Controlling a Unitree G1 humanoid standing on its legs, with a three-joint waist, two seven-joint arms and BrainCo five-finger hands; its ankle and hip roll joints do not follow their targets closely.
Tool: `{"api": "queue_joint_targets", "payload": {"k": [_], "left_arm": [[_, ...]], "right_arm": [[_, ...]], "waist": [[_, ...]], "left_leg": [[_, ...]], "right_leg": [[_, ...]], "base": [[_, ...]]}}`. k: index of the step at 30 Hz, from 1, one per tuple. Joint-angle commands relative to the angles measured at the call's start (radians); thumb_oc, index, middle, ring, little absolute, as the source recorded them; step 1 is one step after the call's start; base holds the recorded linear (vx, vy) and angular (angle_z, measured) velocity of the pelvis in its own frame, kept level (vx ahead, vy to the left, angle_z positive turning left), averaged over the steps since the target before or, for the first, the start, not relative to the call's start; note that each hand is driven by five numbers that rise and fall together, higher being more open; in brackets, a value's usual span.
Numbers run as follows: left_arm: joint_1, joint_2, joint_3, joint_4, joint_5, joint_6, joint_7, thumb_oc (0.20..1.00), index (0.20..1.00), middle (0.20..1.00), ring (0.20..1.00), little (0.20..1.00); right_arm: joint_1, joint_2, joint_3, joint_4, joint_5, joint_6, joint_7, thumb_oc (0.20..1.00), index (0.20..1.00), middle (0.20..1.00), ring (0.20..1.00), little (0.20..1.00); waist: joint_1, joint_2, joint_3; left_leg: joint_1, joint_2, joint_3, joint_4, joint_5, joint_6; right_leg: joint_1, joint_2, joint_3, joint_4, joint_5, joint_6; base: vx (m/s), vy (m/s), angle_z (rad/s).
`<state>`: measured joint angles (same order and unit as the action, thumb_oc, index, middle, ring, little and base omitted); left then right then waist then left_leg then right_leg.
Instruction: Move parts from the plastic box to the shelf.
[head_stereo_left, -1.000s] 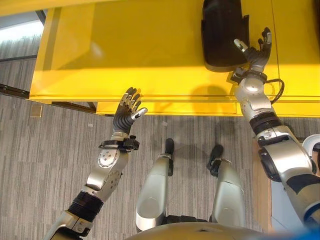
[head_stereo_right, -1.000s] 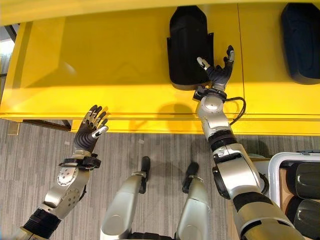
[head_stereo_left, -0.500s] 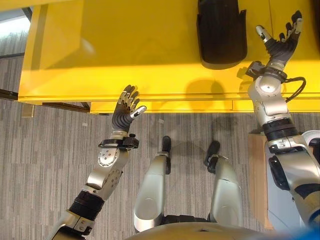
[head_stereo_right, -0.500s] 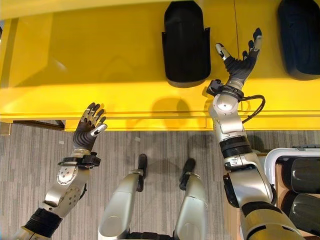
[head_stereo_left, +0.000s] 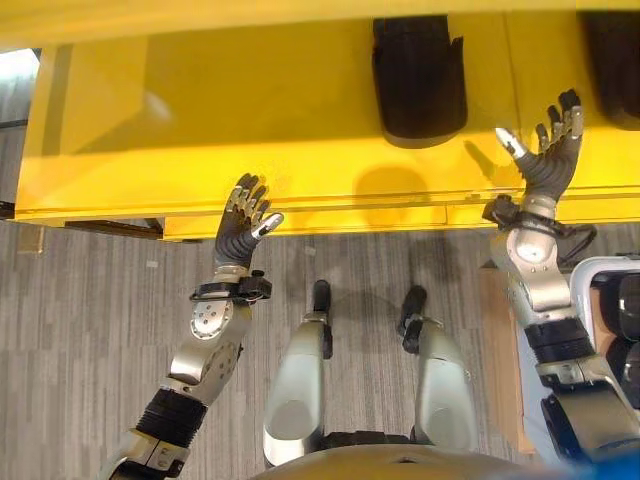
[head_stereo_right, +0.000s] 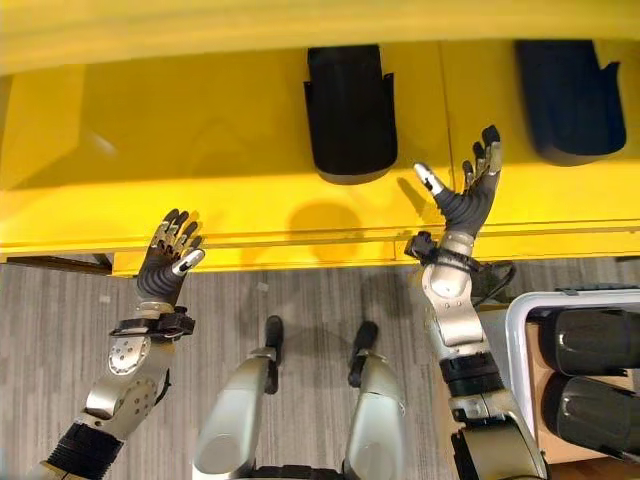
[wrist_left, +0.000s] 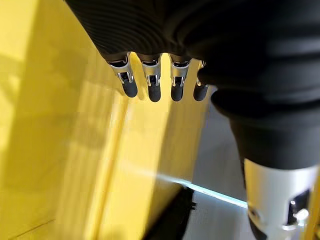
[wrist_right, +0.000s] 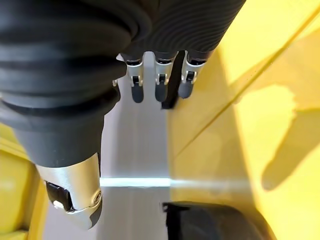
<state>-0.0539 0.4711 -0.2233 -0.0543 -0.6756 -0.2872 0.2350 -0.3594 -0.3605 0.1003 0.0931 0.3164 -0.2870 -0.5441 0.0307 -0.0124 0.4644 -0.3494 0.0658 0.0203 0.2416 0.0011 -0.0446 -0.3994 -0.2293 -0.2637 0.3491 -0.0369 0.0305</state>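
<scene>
A black moulded part (head_stereo_right: 348, 112) lies on the yellow shelf (head_stereo_right: 200, 150), and a second black part (head_stereo_right: 568, 98) lies further right on it. My right hand (head_stereo_right: 465, 200) is open and empty, raised over the shelf's front edge to the right of the first part. At the lower right stands the white plastic box (head_stereo_right: 522, 350) with two more black parts (head_stereo_right: 592, 342) inside. My left hand (head_stereo_right: 165, 265) is open and empty, held up at the shelf's front edge on the left. The first part's end (wrist_right: 215, 222) shows in the right wrist view.
Grey carpet floor (head_stereo_left: 80, 330) lies in front of the shelf. The shelf's left half is bare yellow surface. A wooden board (head_stereo_right: 545, 400) sits under the plastic box at the right.
My right hand has moved away from the black part and drawn back and to the right, off the shelf toward its front edge. The view has shifted, bringing the box further in.
</scene>
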Motion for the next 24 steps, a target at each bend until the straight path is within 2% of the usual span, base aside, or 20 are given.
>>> {"api": "queue_joint_targets", "payload": {"k": [1,7,9,11,12,13,14,15,16,17,18,19,20,21,22,23,24], "left_arm": [[0.077,0.015,0.031,-0.073,0.044,-0.038,-0.059,1.000,1.000,1.000,1.000,1.000],[0.130,0.009,0.078,-0.071,0.047,-0.036,-0.091,1.000,1.000,1.000,1.000,1.000],[0.154,0.003,0.109,-0.069,0.058,-0.038,-0.101,1.000,1.000,1.000,1.000,1.000],[0.162,0.000,0.120,-0.065,0.065,-0.039,-0.103,1.000,1.000,1.000,1.000,1.000],[0.162,0.000,0.120,-0.065,0.065,-0.039,-0.103,1.000,1.000,1.000,1.000,1.000],[0.185,0.000,0.133,-0.073,0.081,-0.032,-0.116,1.000,1.000,1.000,1.000,1.000],[0.182,-0.002,0.129,-0.065,0.091,-0.029,-0.119,1.000,1.000,1.000,1.000,1.000],[0.176,-0.002,0.128,-0.051,0.106,-0.027,-0.119,1.000,1.000,1.000,1.000,1.000],[0.176,-0.002,0.128,-0.051,0.106,-0.027,-0.119,1.000,1.000,1.000,1.000,1.000],[0.165,-0.003,0.125,-0.037,0.113,-0.027,-0.121,1.000,1.000,1.000,1.000,1.000],[0.165,-0.003,0.125,-0.036,0.113,-0.028,-0.121,1.000,1.000,1.000,1.000,1.000],[0.158,-0.005,0.135,-0.032,0.116,-0.032,-0.104,1.000,1.000,1.000,1.000,1.000],[0.156,-0.015,0.145,-0.030,0.117,-0.034,-0.096,1.000,1.000,1.000,1.000,1.000],[0.160,-0.023,0.158,-0.030,0.110,-0.033,-0.088,1.000,1.000,1.000,1.000,1.000],[0.161,-0.025,0.159,-0.030,0.109,-0.033,-0.088,1.000,1.000,1.000,1.000,1.000],[0.174,-0.028,0.171,-0.030,0.104,-0.025,-0.090,1.000,1.000,1.000,1.000,1.000],[0.175,-0.028,0.172,-0.030,0.104,-0.025,-0.090,1.000,1.000,1.000,1.000,1.000]], "right_arm": [[0.078,-0.025,0.009,-0.079,0.069,-0.067,0.141,1.000,1.000,1.000,1.000,1.000],[0.207,-0.046,0.002,-0.138,0.112,-0.048,0.238,1.000,1.000,1.000,1.000,1.000],[0.274,-0.032,-0.009,-0.165,0.133,-0.042,0.273,1.000,1.000,1.000,1.000,1.000],[0.309,-0.023,-0.007,-0.188,0.143,-0.035,0.294,1.000,1.000,1.000,1.000,1.000],[0.309,-0.023,-0.007,-0.188,0.143,-0.035,0.294,1.000,1.000,1.000,1.000,1.000],[0.396,-0.011,-0.033,-0.230,0.151,-0.025,0.325,1.000,1.000,1.000,1.000,1.000],[0.416,0.000,-0.038,-0.233,0.154,-0.025,0.331,1.000,1.000,1.000,1.000,1.000],[0.460,0.017,-0.053,-0.243,0.164,-0.019,0.342,1.000,1.000,1.000,1.000,1.000],[0.460,0.017,-0.053,-0.243,0.164,-0.019,0.342,1.000,1.000,1.000,1.000,1.000],[0.464,0.025,-0.046,-0.231,0.167,-0.015,0.350,1.000,1.000,1.000,1.000,1.000],[0.464,0.026,-0.046,-0.231,0.167,-0.015,0.350,1.000,1.000,1.000,1.000,1.000],[0.440,0.034,-0.023,-0.222,0.171,-0.013,0.343,1.000,1.000,1.000,1.000,1.000],[0.419,0.029,0.006,-0.208,0.173,-0.012,0.347,1.000,1.000,1.000,1.000,1.000],[0.403,0.030,0.025,-0.202,0.182,-0.013,0.349,1.000,1.000,1.000,1.000,1.000],[0.402,0.028,0.026,-0.200,0.183,-0.013,0.349,1.000,1.000,1.000,1.000,1.000],[0.404,0.023,0.038,-0.203,0.185,-0.004,0.364,1.000,1.000,1.000,1.000,1.000],[0.405,0.023,0.039,-0.205,0.185,-0.004,0.364,1.000,1.000,1.000,1.000,1.000]], "waist": [[-0.016,-0.014,-0.116],[-0.030,-0.027,-0.176],[-0.040,-0.038,-0.206],[-0.047,-0.048,-0.214],[-0.047,-0.049,-0.214],[-0.065,-0.056,-0.215],[-0.075,-0.059,-0.212],[-0.098,-0.064,-0.215],[-0.097,-0.064,-0.215],[-0.115,-0.065,-0.215],[-0.112,-0.066,-0.216],[-0.107,-0.046,-0.195],[-0.088,-0.028,-0.178],[-0.069,-0.017,-0.179],[-0.067,-0.019,-0.172],[-0.064,-0.020,-0.180],[-0.061,-0.021,-0.179]], "left_leg": [[0.101,0.087,-0.116,-0.114,-0.045,-0.045],[0.159,0.083,-0.101,-0.181,-0.026,-0.041],[0.179,0.061,-0.088,-0.163,-0.048,-0.035],[0.185,0.035,-0.078,-0.134,-0.082,-0.021],[0.185,0.035,-0.078,-0.133,-0.082,-0.021],[0.184,-0.017,-0.058,-0.060,-0.140,0.005],[0.180,-0.033,-0.048,-0.037,-0.155,0.015],[0.170,-0.064,-0.021,-0.009,-0.177,0.035],[0.169,-0.064,-0.020,-0.009,-0.177,0.035],[0.166,-0.080,-0.001,-0.010,-0.175,0.049],[0.165,-0.081,0.003,-0.011,-0.174,0.050],[0.172,-0.059,0.040,-0.009,-0.177,0.067],[0.193,-0.033,0.094,-0.019,-0.169,0.083],[0.215,-0.014,0.123,-0.023,-0.184,0.094],[0.222,-0.014,0.126,-0.020,-0.191,0.093],[0.247,0.006,0.162,-0.040,-0.181,0.097],[0.251,0.005,0.166,-0.042,-0.181,0.096]], "right_leg": [[0.144,-0.063,0.014,-0.111,0.008,0.114],[0.223,-0.063,0.007,-0.234,0.066,0.138],[0.263,-0.081,0.012,-0.272,0.101,0.156],[0.274,-0.102,0.027,-0.270,0.122,0.168],[0.274,-0.103,0.027,-0.269,0.122,0.169],[0.281,-0.147,0.049,-0.248,0.138,0.179],[0.280,-0.162,0.063,-0.244,0.158,0.185],[0.265,-0.191,0.097,-0.254,0.223,0.196],[0.264,-0.192,0.097,-0.254,0.223,0.197],[0.238,-0.205,0.112,-0.259,0.301,0.206],[0.235,-0.206,0.116,-0.261,0.304,0.207],[0.197,-0.201,0.062,-0.209,0.275,0.195],[0.196,-0.201,-0.056,-0.078,0.193,0.174],[0.214,-0.194,-0.121,0.032,0.133,0.173],[0.212,-0.197,-0.115,0.047,0.121,0.174],[0.227,-0.169,-0.125,0.102,0.065,0.160],[0.225,-0.170,-0.120,0.107,0.062,0.160]], "base": [[0.09,0.036,-0.08],[0.06,0.067,-0.10],[0.03,0.160,-0.05],[0.00,0.145,0.00],[-0.04,0.311,-0.11],[-0.06,0.341,-0.11],[-0.11,0.540,-0.14],[-0.09,0.295,-0.12],[-0.13,0.351,-0.19],[-0.08,0.155,-0.30],[-0.19,0.321,-0.38],[-0.19,0.375,-0.61],[-0.16,0.509,-1.27],[-0.05,0.332,-2.27],[0.00,0.171,-2.55],[-0.03,0.031,-2.20],[-0.06,0.024,-1.20]]}}
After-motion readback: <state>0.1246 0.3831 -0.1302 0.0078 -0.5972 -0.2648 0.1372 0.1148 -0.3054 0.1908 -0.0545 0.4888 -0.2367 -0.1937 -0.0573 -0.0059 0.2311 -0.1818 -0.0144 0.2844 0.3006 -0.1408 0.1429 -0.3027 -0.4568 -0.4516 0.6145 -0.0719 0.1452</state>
